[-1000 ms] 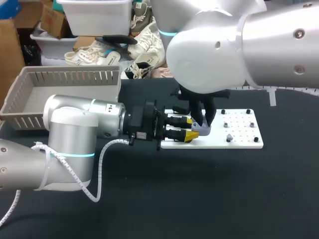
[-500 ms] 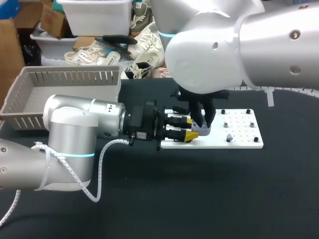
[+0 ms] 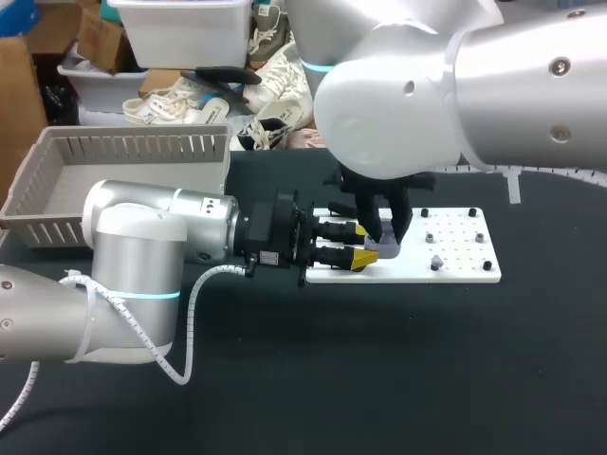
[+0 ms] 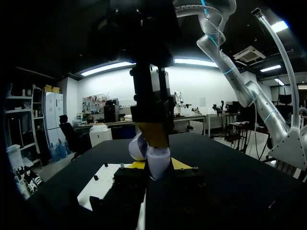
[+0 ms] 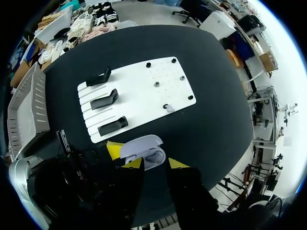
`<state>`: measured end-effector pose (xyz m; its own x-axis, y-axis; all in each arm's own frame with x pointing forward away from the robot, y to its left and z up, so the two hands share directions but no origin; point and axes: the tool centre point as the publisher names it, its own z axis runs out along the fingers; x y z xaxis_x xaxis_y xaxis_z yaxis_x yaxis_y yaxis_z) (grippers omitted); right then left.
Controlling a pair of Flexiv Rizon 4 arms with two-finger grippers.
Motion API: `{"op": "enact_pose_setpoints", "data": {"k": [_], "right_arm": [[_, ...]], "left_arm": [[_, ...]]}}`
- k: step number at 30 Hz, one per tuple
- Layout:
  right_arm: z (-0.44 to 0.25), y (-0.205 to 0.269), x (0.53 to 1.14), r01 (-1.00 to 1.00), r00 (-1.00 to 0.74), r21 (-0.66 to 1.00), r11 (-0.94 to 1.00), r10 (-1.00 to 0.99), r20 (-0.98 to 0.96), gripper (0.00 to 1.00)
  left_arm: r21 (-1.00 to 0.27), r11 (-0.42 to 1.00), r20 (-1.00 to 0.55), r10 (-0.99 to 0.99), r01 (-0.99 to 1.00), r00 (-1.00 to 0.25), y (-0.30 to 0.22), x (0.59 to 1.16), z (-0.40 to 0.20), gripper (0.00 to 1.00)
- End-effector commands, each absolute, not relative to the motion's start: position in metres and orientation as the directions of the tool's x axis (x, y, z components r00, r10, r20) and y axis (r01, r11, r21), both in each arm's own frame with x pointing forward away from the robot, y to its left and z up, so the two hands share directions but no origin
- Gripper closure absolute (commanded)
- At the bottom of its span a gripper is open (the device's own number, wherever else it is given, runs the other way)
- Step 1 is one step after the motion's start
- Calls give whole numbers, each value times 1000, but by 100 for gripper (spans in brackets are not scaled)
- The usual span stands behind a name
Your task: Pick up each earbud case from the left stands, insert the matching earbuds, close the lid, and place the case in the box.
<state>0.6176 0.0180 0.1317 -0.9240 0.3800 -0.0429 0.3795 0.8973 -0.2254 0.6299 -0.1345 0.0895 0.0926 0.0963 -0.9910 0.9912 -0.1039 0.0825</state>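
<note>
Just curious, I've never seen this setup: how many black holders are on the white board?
3, in a row on the white board's slotted end: one holder nearest the right claw, one in the middle, one farthest. None looks hidden.

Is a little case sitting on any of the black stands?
No, the right wrist view shows all three black stands on the white board bare, and the one case in sight is off the board.

The earbud case (image 5: pixel 142 151) is pale lavender-grey. The board (image 3: pixel 455 261) is white, with black stands (image 5: pixel 104 76), on a black table (image 3: pixel 379 379). At upper left, the slatted box (image 3: pixel 133 144) is grey. The left gripper (image 3: pixel 360 245) is black with yellow tips. The left arm (image 3: pixel 142 256) and right arm (image 3: pixel 455 85) are silver-white with cyan rings.
</note>
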Motion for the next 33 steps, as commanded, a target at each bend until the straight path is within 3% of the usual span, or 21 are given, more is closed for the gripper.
{"op": "enact_pose_setpoints", "data": {"k": [1,14,21,33], "right_arm": [[133,17,614,384,-923,-219,897,382,-51,69],[156,11,599,410,-911,-163,898,395,-116,69],[167,-8,595,438,-880,-51,897,417,-230,60],[155,-38,594,478,-834,67,876,477,-277,64]], "left_arm": [[84,-100,-991,96,991,94,-135,629,89,100],[84,-100,-991,96,991,94,-135,629,89,100],[84,-100,-991,96,991,94,-135,629,89,100],[84,-100,-991,96,991,94,-135,629,89,100]]}}
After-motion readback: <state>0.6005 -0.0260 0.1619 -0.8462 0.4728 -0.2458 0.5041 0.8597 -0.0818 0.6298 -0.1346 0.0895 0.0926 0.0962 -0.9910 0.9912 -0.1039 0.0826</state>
